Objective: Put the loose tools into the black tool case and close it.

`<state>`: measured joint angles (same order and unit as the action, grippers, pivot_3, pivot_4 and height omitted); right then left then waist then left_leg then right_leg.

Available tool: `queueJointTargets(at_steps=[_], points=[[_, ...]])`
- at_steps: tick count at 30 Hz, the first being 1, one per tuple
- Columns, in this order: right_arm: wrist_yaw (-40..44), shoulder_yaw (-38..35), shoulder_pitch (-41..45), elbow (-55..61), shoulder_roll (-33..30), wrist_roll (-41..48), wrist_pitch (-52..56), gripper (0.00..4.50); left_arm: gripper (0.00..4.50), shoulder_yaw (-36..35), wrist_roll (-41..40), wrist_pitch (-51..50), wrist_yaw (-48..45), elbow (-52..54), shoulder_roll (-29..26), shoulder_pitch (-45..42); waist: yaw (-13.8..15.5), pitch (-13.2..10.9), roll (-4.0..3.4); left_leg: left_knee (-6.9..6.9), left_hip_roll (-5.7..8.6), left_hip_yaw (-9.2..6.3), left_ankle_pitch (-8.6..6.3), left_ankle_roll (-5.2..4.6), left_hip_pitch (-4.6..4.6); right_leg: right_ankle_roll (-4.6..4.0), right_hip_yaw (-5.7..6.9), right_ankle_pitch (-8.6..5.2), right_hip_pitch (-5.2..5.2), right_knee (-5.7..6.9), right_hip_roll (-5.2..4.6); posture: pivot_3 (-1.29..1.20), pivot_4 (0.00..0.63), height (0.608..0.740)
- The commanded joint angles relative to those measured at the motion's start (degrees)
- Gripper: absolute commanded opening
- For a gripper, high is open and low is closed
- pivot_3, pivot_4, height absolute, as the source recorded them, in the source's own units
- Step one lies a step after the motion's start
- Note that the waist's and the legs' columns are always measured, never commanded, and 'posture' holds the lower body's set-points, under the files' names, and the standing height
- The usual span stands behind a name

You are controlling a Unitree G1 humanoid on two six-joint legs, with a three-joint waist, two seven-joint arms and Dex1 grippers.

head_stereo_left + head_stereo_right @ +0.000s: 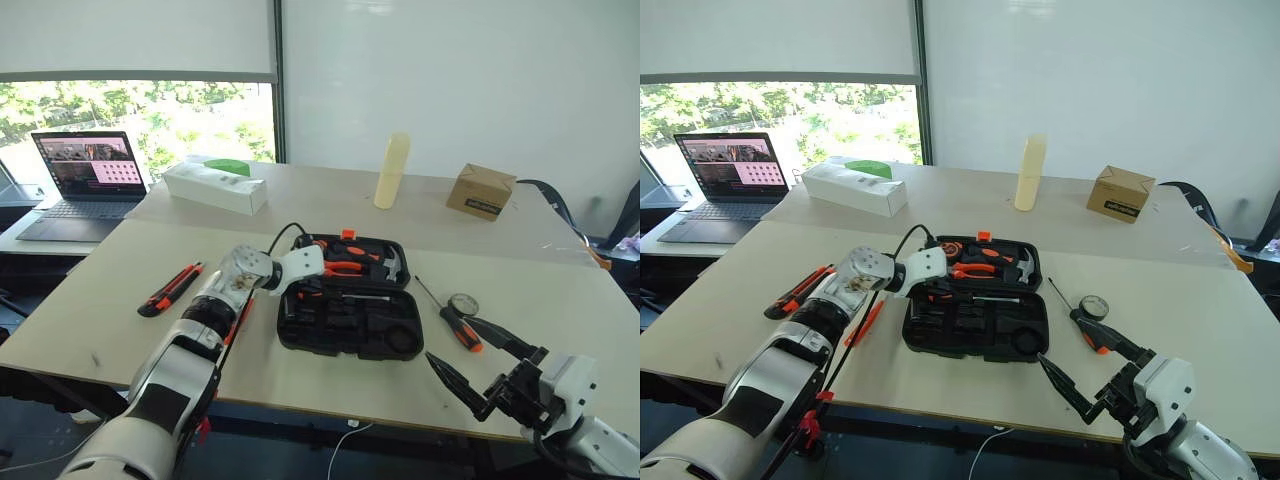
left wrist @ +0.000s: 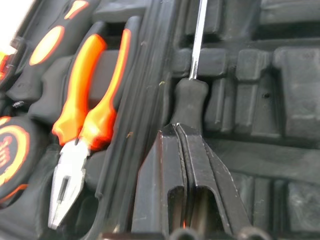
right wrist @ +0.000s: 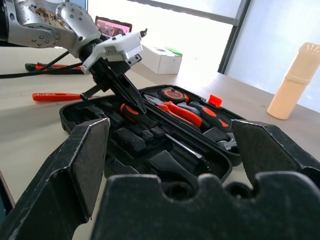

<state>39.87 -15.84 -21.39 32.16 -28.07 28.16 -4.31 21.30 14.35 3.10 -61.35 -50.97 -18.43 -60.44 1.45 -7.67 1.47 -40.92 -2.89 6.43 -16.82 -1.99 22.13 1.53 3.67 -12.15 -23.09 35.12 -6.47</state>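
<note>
Holding: left gripper [image 3: 131, 102] is shut over the open case [image 1: 350, 330]; its tips are at the handle of a screwdriver [image 2: 192, 95] in a slot, but whether it grips it I cannot tell.
Right gripper [image 1: 470, 372]: wide open, holding nothing, well apart from the case.
Still out: knife [image 1: 170, 289] and slim tool [image 3: 56, 96] lie on the desk [image 1: 90, 320] behind the left gripper; second screwdriver [image 1: 455, 320] and tape roll [image 1: 464, 304] lie just ahead of the right one.
Risk: if the screwdriver gets knocked crooked, the lid may not shut.
Risk two: tips could knock the pliers [image 2: 82, 135] beside them.
Writing: none I can read.
</note>
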Motion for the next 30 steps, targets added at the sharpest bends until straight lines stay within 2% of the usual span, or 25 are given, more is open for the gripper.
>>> queueJointTargets(at_steps=[1, 3, 5, 7, 9, 12, 15, 17, 18, 19, 20, 21, 23, 26, 30], points=[[-0.28, -1.33, -1.12, 2.06, -0.02, 0.78, 0.16, 4.50, 0.08, 2.87, 2.62, -2.73, -0.82, -1.41, 0.41, 3.20, -0.06, 0.12, -0.16, 0.00, 0.00, -0.05, 0.00, -0.01, -0.04, 0.00, -0.03, -0.01, 0.03, 0.01, -0.01, 0.00, 0.150, 0.740], [-0.82, -3.12, -2.36, 1.94, -0.12, 0.97, 0.19, 4.50, 0.08, 0.32, -0.01, -2.49, -0.19, -0.16, 0.78, 3.32, -0.06, 0.18, -0.25, 0.00, 0.00, -0.11, -0.01, -0.01, -0.04, 0.13, -0.10, -0.09, 0.00, 0.04, -0.02, 0.00, 0.150, 0.740], [-1.39, -6.74, -4.75, 0.87, 0.32, 1.56, -0.52, 4.50, 0.08, -5.11, -5.76, -0.72, -0.70, 1.47, 0.53, 3.41, -0.06, 0.19, -0.27, 0.00, 0.02, -0.11, -0.02, -0.04, -0.01, 0.05, -0.14, -0.05, -0.04, 0.07, -0.02, 0.00, 0.150, 0.740], [-0.81, -10.44, -8.19, -1.07, 0.90, 2.46, -1.22, 4.50, 0.08, -11.46, -13.03, 0.75, -4.35, 3.41, -0.83, 4.12, -0.12, 0.16, -0.24, 0.00, 0.03, -0.11, -0.03, -0.06, 0.11, 0.04, -0.16, -0.05, -0.17, 0.08, -0.02, 0.00, 0.150, 0.740], [0.29, -12.60, -10.58, -2.35, 1.18, 3.03, -1.47, 4.50, 0.08, -14.41, -17.26, 1.35, -9.02, 5.14, -2.51, 5.10, -0.29, 0.11, -0.21, 0.01, 0.02, -0.10, -0.04, -0.07, 0.29, 0.05, -0.16, -0.05, -0.35, 0.08, -0.01, 0.00, 0.150, 0.740], [0.36, -17.64, -15.03, -6.88, 1.86, 2.13, -1.87, 4.50, 0.67, -20.65, -25.27, 5.21, -20.35, 8.26, -9.83, 9.65, -0.81, 0.09, -0.21, 0.01, 0.02, -0.04, -0.01, -0.03, 0.67, 0.04, -0.18, -0.05, -0.81, 0.16, 0.00, 0.00, 0.150, 0.740], [-1.13, -19.70, -16.35, -9.32, 1.23, 0.99, 0.59, 4.50, 1.63, -23.82, -29.23, 7.23, -28.28, 9.19, -16.38, 14.83, -1.65, 0.07, -0.26, 0.09, 0.05, 0.06, 0.08, 0.11, 0.71, 0.01, -0.48, -0.10, -1.11, 0.25, 0.06, 0.00, 0.150, 0.740], [-0.53, -19.18, -16.25, -9.62, -0.32, 1.37, 3.00, 4.50, 2.39, -23.06, -31.21, 4.80, -30.59, 11.61, -21.62, 19.52, -2.20, 0.05, -0.28, 0.13, 0.05, 0.10, 0.05, 0.07, 0.59, 0.01, -0.63, -0.11, -1.08, 0.26, 0.08, 0.00, 0.150, 0.740], [-0.61, -18.63, -15.29, -9.11, -1.57, 1.69, 4.93, 4.50, 2.62, -22.85, -32.53, 4.35, -31.00, 13.35, -23.60, 22.04, -2.30, 0.04, -0.29, 0.13, 0.05, 0.14, 0.03, 0.04, 0.48, 0.03, -0.74, -0.13, -1.04, 0.33, 0.07, 0.00, 0.150, 0.740], [-1.15, -17.86, -13.55, -8.39, -3.49, 2.00, 7.92, 4.50, 3.10, -22.93, -33.51, 3.93, -31.15, 15.06, -25.19, 24.51, -2.43, 0.02, -0.27, 0.12, 0.05, 0.17, 0.01, 0.00, 0.41, 0.04, -0.82, -0.13, -1.03, 0.38, 0.05, 0.00, 0.150, 0.740], [-1.53, -17.17, -11.81, -7.85, -5.27, 2.34, 10.52, 4.50, 3.36, -22.89, -34.41, 2.99, -31.15, 16.62, -26.32, 26.36, -2.31, -0.03, -0.22, 0.12, 0.06, 0.22, -0.04, -0.06, 0.31, 0.05, -0.94, -0.14, -1.02, 0.54, 0.00, 0.00, 0.150, 0.740], [-1.82, -16.14, -9.31, -7.42, -7.73, 3.08, 14.13, 4.50, 3.83, -22.85, -35.35, 2.35, -31.15, 18.44, -27.33, 28.29, -2.25, -0.07, -0.15, 0.10, 0.03, 0.24, -0.05, -0.07, 0.28, 0.04, -1.01, -0.14, -1.05, 0.62, -0.04, 0.00, 0.150, 0.740], [-2.99, -13.60, -2.76, -7.88, -12.93, 4.05, 22.24, 4.50, 4.44, -23.62, -37.08, 0.75, -31.15, 22.06, -27.71, 31.18, -2.17, -0.12, -0.11, 0.01, 0.01, 0.24, -0.03, -0.06, 0.27, -0.01, -1.09, -0.16, -1.06, 0.65, -0.03, 0.00, 0.150, 0.740], [-4.32, -7.82, 8.77, -11.15, -19.78, 3.94, 34.03, 4.50, 4.44, -24.80, -38.40, -0.91, -30.37, 26.53, -26.87, 34.22, -1.91, -0.13, -0.09, -0.01, 0.08, 0.25, 0.11, -0.18, 0.27, -0.34, -1.27, -0.31, -1.08, 0.74, -0.05, 0.00, 0.150, 0.740], [-3.29, 1.00, 22.93, -18.29, -23.31, 2.66, 43.73, 4.50, 4.44, -25.33, -38.76, -1.99, -28.75, 30.21, -26.00, 36.80, -1.28, -0.12, -0.07, 0.08, 0.18, 0.22, 0.13, -0.17, 0.30, -0.07, -1.26, -0.16, -1.11, 0.74, 0.10, 0.00, 0.150, 0.740]])
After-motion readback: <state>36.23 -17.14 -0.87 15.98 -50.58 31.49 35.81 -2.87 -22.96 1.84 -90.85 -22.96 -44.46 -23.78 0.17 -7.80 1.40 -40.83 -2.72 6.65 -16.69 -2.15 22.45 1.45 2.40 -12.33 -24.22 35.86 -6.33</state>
